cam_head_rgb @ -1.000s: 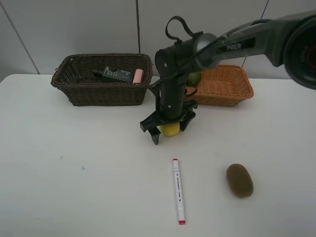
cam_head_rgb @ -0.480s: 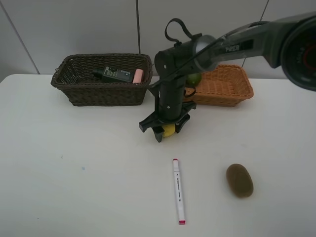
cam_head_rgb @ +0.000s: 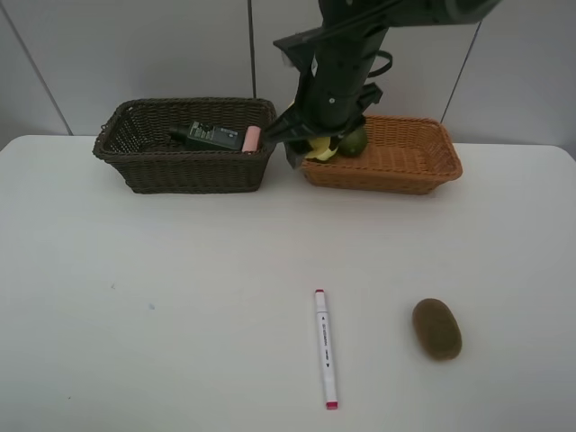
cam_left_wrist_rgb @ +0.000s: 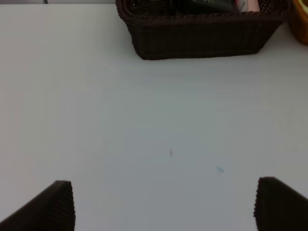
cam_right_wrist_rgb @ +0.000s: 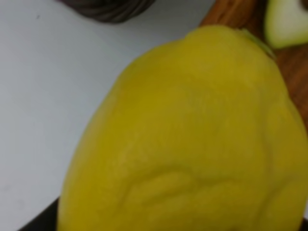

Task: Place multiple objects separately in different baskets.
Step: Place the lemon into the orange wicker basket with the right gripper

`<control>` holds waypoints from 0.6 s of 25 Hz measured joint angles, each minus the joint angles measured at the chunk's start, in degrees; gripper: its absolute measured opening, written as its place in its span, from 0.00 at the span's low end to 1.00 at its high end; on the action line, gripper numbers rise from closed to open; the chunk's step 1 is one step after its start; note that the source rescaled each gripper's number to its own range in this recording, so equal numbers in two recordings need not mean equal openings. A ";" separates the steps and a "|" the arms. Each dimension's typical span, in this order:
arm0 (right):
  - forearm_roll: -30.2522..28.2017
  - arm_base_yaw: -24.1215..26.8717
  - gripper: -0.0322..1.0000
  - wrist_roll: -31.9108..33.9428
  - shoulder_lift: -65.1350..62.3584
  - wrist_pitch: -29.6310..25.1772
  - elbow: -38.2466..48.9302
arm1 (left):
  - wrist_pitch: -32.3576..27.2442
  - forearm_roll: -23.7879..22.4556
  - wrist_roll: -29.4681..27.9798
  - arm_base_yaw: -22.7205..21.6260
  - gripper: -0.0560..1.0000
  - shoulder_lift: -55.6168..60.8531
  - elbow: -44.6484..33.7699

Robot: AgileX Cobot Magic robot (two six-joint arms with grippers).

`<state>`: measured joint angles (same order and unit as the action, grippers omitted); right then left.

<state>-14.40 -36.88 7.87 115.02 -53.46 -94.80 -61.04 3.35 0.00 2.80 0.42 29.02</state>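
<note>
My right gripper [cam_head_rgb: 312,144] is shut on the yellow lemon [cam_head_rgb: 319,150] and holds it over the left end of the light orange-tan basket [cam_head_rgb: 423,171]. In the right wrist view the lemon [cam_right_wrist_rgb: 192,139] fills the picture, with the halved avocado [cam_right_wrist_rgb: 288,21] in the basket beyond it. The green lime [cam_head_rgb: 354,141] lies in that basket. The dark brown basket [cam_head_rgb: 180,166] holds the dark green bottle [cam_head_rgb: 209,137] and the pink bottle [cam_head_rgb: 252,138]. On the table lie the white marker [cam_head_rgb: 325,348] and the brown kiwi [cam_head_rgb: 436,328]. My left gripper [cam_left_wrist_rgb: 168,207] is open over bare table.
The two baskets stand side by side at the back of the white table [cam_head_rgb: 135,297], against a grey wall. In the left wrist view the dark basket [cam_left_wrist_rgb: 202,33] stands ahead, with a corner of the orange basket [cam_left_wrist_rgb: 301,24] beside it.
My right gripper closed on the lemon on the table, lifted it and carried it back to above the left end of the orange basket. The left gripper has not moved.
</note>
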 joint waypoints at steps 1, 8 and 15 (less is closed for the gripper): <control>-0.49 1.65 0.64 0.00 -0.37 0.86 -0.05 | 0.00 0.00 0.00 0.00 0.95 0.00 0.00; 0.29 16.36 0.64 0.04 4.30 9.29 -0.05 | 0.00 0.00 0.00 0.00 0.95 0.00 0.00; 3.01 22.94 0.71 0.23 8.67 13.58 -0.05 | 0.00 0.00 0.00 0.00 0.95 0.00 0.00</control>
<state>-11.39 -13.94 8.10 123.69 -39.88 -94.85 -61.04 3.35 0.00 2.80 0.42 29.02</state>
